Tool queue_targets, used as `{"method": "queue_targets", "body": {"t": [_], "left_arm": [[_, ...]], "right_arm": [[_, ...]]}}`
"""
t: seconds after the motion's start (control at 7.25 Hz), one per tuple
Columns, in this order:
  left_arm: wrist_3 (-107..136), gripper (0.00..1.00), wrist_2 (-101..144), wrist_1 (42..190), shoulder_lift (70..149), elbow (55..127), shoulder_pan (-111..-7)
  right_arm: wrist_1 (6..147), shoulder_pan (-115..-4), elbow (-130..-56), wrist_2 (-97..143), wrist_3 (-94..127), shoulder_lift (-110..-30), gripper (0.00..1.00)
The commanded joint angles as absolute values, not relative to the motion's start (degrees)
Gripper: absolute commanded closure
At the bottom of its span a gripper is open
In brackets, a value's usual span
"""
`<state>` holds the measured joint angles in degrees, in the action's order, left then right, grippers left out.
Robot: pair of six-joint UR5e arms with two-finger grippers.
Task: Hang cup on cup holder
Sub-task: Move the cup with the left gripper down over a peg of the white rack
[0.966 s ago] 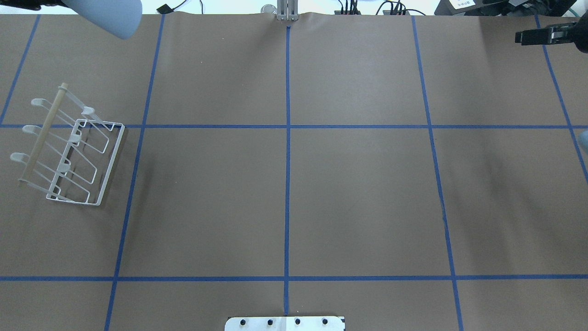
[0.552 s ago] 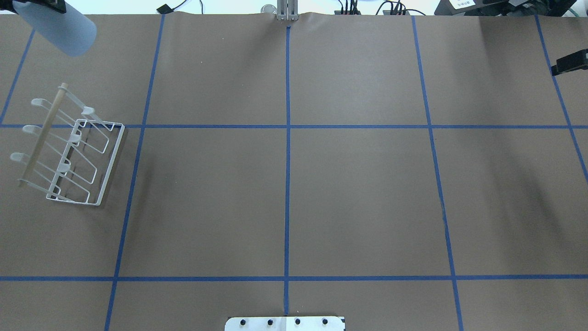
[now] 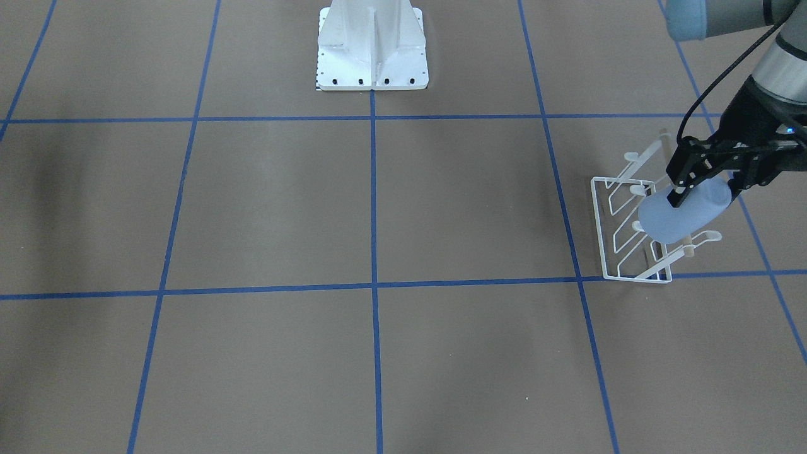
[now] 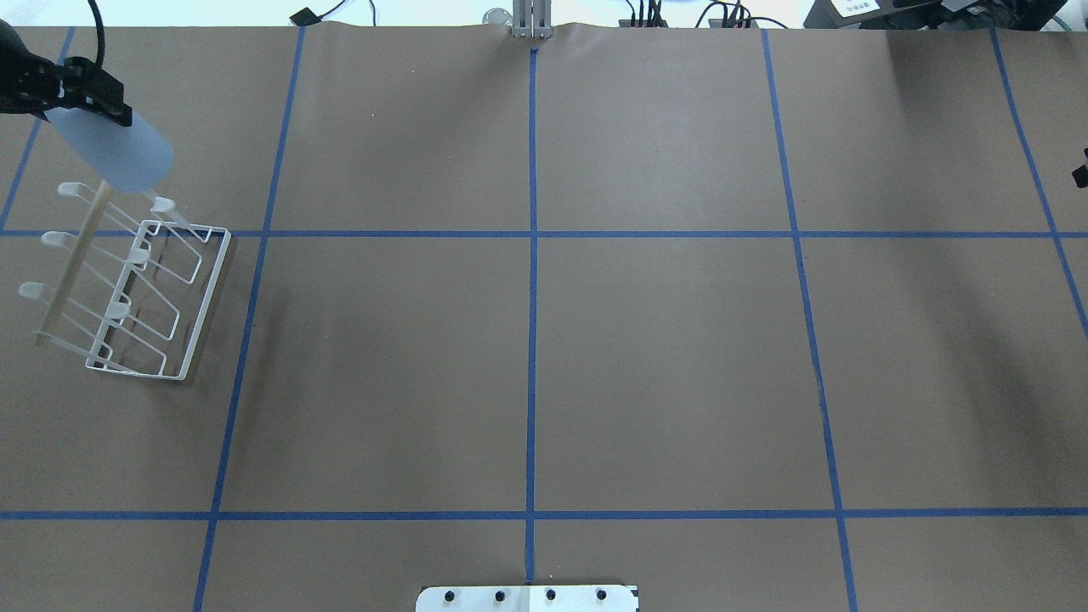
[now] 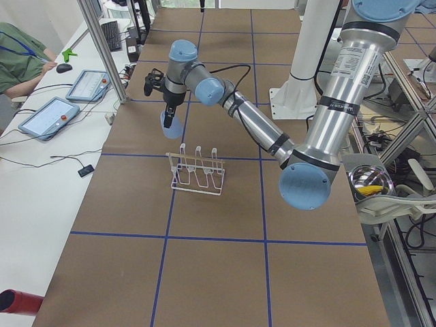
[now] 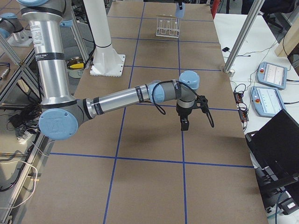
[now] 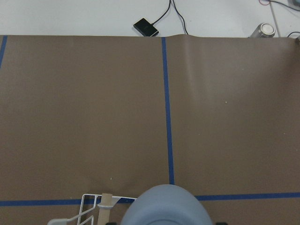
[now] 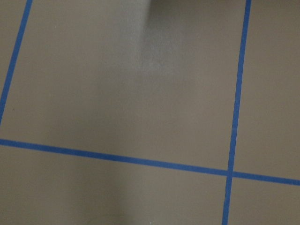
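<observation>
**Pale cup held over the wire rack**

The left pincer (image 3: 705, 183) is clamped on the base end of the small pale blue-grey plastic tumbler (image 4: 115, 153). The tumbler is tilted, its open mouth pointing away from the pincer and down. The white wire cup rack (image 4: 136, 255), with its tan wooden rod (image 4: 75, 259), stands on the brown paper-covered tabletop (image 4: 663, 357) just below and ahead of this pincer. The tumbler overlaps the rod's far end from overhead, yet from the side it hangs clear above the prongs. The right pincer (image 6: 185, 125) points down over bare tabletop, well apart from the rack. I cannot tell whether its fingers are apart or together.
</observation>
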<state>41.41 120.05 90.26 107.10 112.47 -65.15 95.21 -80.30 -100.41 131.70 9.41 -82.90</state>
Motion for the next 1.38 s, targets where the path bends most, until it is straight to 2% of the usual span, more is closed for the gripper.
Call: {"method": "queue_targets", "body": {"t": [0.0, 0.97, 1.1, 1.24], "left_arm": [[41.31, 1.0, 117.77, 89.47, 106.96, 112.15, -62.41], [41.22, 1.0, 117.69, 89.82, 106.96, 108.2, -60.12], [41.13, 0.78, 117.69, 89.91, 106.96, 107.58, -60.12], [40.35, 0.01, 117.25, 90.09, 106.79, 107.4, -59.77]], "right_arm": [[98.16, -80.51, -100.81, 132.36, 9.05, -82.79, 0.0], [97.65, -80.68, -101.08, 133.51, 9.05, -82.97, 0.0], [97.56, -80.68, -101.16, 133.42, 9.05, -83.06, 0.0], [97.56, -80.68, -101.42, 133.42, 9.4, -83.14, 0.0]]}}
